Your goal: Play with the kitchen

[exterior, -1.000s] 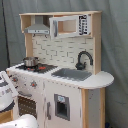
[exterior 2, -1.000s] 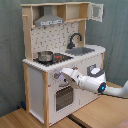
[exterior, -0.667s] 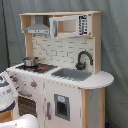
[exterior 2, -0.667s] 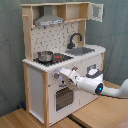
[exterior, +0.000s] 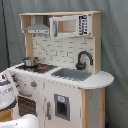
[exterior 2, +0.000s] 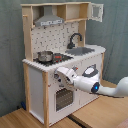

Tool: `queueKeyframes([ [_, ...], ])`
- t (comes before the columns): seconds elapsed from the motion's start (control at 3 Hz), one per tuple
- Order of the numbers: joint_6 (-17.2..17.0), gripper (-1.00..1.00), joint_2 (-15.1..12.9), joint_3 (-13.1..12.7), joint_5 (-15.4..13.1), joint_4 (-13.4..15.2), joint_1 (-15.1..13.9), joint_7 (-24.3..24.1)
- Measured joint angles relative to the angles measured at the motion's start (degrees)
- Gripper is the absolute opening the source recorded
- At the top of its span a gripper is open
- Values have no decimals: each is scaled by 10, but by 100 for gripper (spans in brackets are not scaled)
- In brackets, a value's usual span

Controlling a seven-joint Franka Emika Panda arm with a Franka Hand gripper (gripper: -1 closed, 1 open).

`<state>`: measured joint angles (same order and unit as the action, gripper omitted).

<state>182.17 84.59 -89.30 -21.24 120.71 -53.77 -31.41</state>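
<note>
White panels and pale wood make up the toy kitchen, which fills the first exterior view; a small metal pot sits on the hob, the black faucet stands behind the grey sink, and the arm shows at the first exterior view's left edge

In the second exterior view the gripper is against the kitchen's front just above the oven door; whether its fingers are apart or together I cannot tell, perhaps touching the panel
</note>
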Motion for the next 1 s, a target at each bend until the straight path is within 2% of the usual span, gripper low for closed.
queueKeyframes([
  [0.33,0,-100,0,0,0,0,0,-1],
  [0.67,0,-100,0,8,-2,-6,0,81],
  [1.0,-2,-100,0,8,-2,-6,0,139],
])
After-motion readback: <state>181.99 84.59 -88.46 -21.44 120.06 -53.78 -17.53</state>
